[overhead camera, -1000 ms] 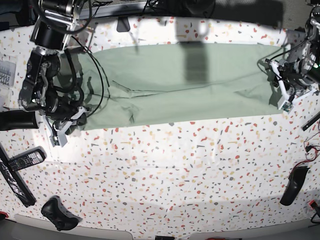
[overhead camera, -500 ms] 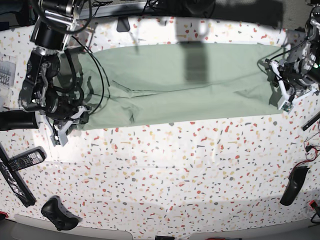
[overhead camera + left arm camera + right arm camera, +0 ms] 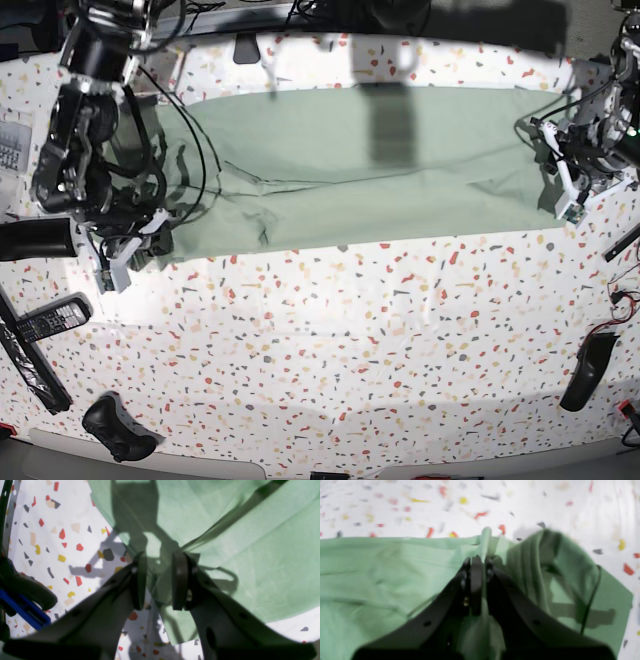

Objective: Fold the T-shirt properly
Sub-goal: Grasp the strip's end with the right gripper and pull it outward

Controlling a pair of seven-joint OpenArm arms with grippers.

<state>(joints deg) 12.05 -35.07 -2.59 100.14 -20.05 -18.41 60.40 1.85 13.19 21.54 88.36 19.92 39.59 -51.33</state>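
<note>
— Two claws, one garment: what does the left wrist view give you?

— The left claw (image 3: 158, 582) stands with its jaws apart, the T-shirt (image 3: 250, 555) lying on the tabletop below the dark pads (image 3: 179, 580). They do not press the cloth. The shirt's corner lies here on the speckled tabletop (image 3: 50, 542), and I judge the claw sits at that corner because a corner is what a fold gets carried by.

— And the right wrist view?

— Blurred, but plain enough: the right claw (image 3: 477, 580) is clamped together on a thin pleat of the T-shirt (image 3: 382, 580), with bunched cloth just beside it and the tabletop (image 3: 395, 505) past the shirt's edge.

— The base view?

— The T-shirt (image 3: 360, 170) lies as a long band across the far part of the tabletop (image 3: 350, 350). The right claw (image 3: 125, 262) is at the band's end on that picture's left, the left claw (image 3: 562, 190) at the opposite end. Holding both ends would, I think, let the arms lift one long edge together and keep it straight.

— Any writing?

— None readable. A remote control (image 3: 48, 322) and a game controller (image 3: 118, 428) lie nearer the camera than the shirt, on the right claw's side; their markings are too small to make out.
</note>
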